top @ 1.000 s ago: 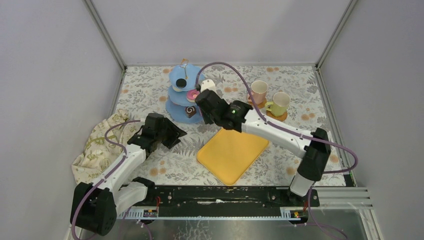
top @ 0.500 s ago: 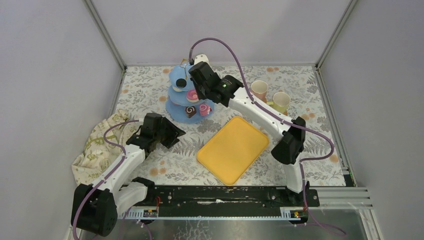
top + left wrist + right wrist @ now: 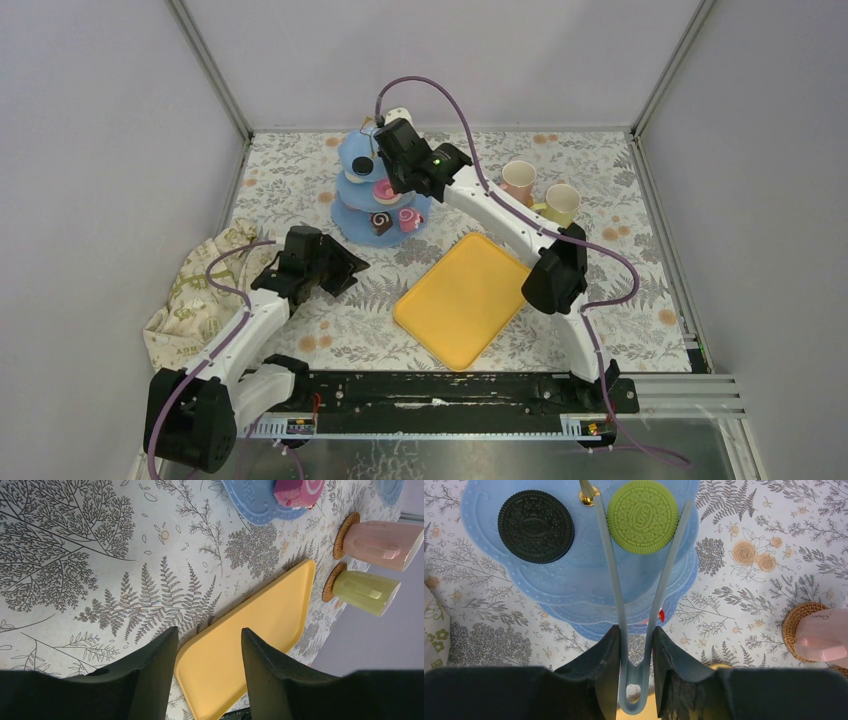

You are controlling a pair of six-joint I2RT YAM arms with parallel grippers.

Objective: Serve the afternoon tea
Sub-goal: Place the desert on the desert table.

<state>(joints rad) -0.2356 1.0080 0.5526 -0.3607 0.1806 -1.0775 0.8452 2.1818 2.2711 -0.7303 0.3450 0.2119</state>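
Right claw (image 3: 635,645) is clenched on blue tongs (image 3: 616,580), tips either side of the green cookie (image 3: 642,516) on the stand (image 3: 549,585) top. Left claw (image 3: 209,645) hangs open, empty.

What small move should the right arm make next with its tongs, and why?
Probably ease the right gripper open a little so the tongs spread around the green cookie, to then grip it and take it off the stand's top tier. The tong arms flank that cookie over the tier, beside the black cookie. It seems to rest there already.
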